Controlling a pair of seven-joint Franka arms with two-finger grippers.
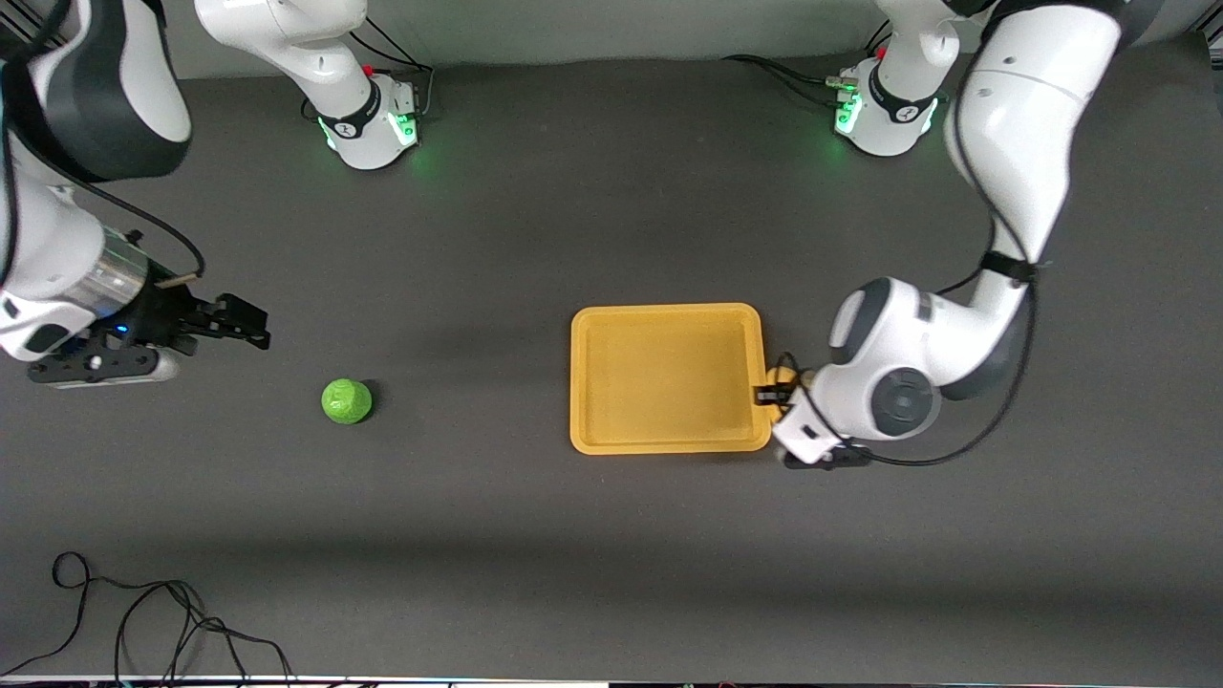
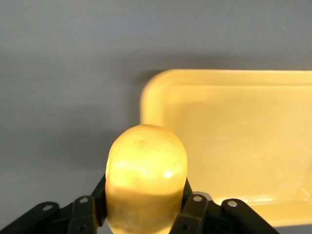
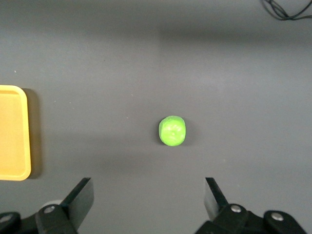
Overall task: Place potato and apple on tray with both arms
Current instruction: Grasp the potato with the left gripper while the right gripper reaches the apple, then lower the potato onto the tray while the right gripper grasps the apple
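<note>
The yellow-orange tray (image 1: 669,320) lies flat on the dark table. My left gripper (image 1: 776,390) is just outside the tray's rim at the left arm's end and is shut on the potato (image 2: 146,165). The left wrist view shows the yellow oval lump between the fingers (image 2: 194,207), with the tray (image 2: 234,141) beside it. My hand mostly hides the potato in the front view. The green apple (image 1: 346,400) sits on the table toward the right arm's end. My right gripper (image 1: 250,328) is open and empty, up in the air beside the apple. The right wrist view shows the apple (image 3: 172,131) apart from the spread fingers (image 3: 80,197).
A loose black cable (image 1: 143,621) lies on the table near the front camera at the right arm's end. It also shows in the right wrist view (image 3: 287,9). The tray's edge (image 3: 12,131) shows there too. The green-lit arm bases (image 1: 377,124) stand along the table's edge farthest from the front camera.
</note>
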